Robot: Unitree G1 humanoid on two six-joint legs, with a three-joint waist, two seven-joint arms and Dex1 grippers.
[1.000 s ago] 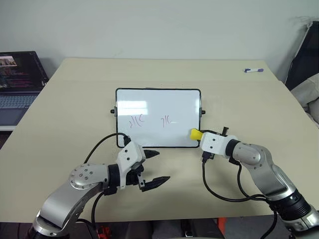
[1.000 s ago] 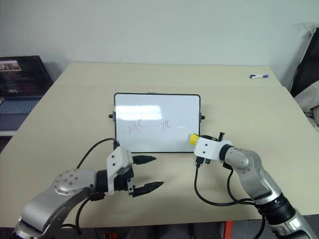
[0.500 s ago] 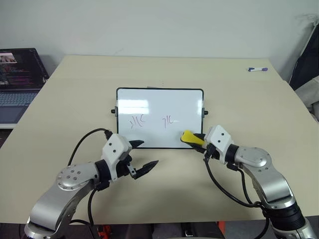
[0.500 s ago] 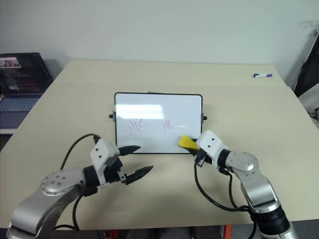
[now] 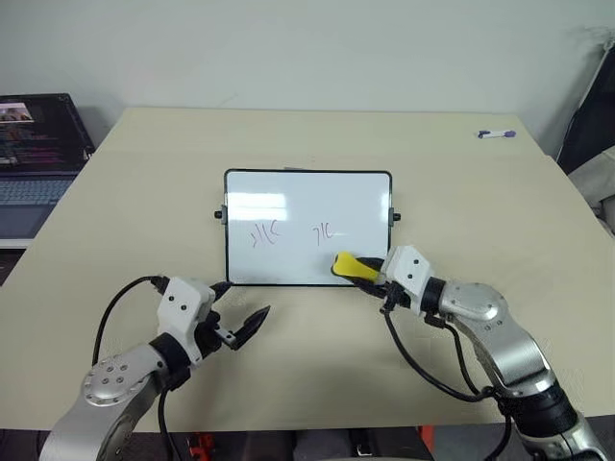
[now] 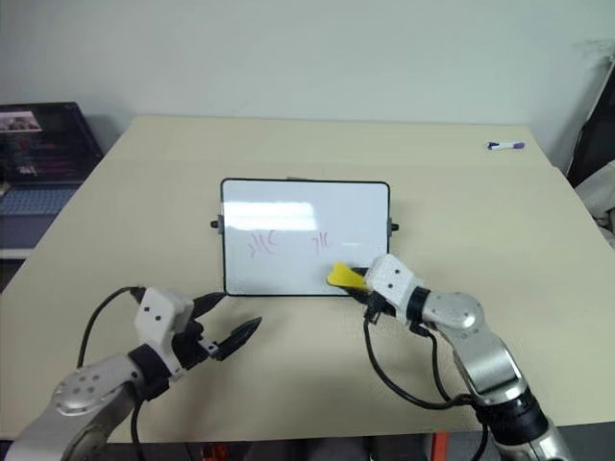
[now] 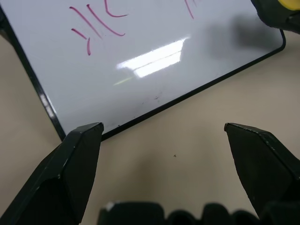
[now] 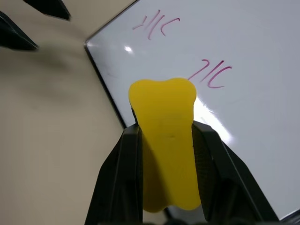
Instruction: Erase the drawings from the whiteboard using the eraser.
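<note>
Laptop (image 5: 34,163) sits open at the far left, off the edge of a beige table (image 5: 144,202). At the lower left corner of the whiteboard (image 5: 307,197), the left gripper (image 5: 240,317) hangs low over the bare tabletop, its two black fingers spread wide with nothing between them; the left wrist view looks past those fingers at the board's black-framed corner. The whiteboard stands upright in the middle of the table, long side toward the robot, with a black knob (image 5: 217,215) at each short end. Drawings (image 5: 265,233) in pink-purple ink stand on its lower half: one cluster of curved strokes toward the left, a second cluster (image 5: 324,230) near the centre, well apart from the first. Just right of and below that second cluster, the yellow eraser (image 5: 347,266) rests over the white surface near the board's lower edge; whether it presses on the board cannot be told. The right gripper (image 5: 370,274) clamps the eraser between its fingers (image 8: 123,173), which in the right wrist view close tight on both sides of the yellow block, the block's free end pointing toward the strokes. The right arm reaches in from the lower right, a black cable (image 5: 423,370) looping beneath its wrist. Far off at the table's back right edge lies a marker (image 5: 495,134) with a purple cap.
</note>
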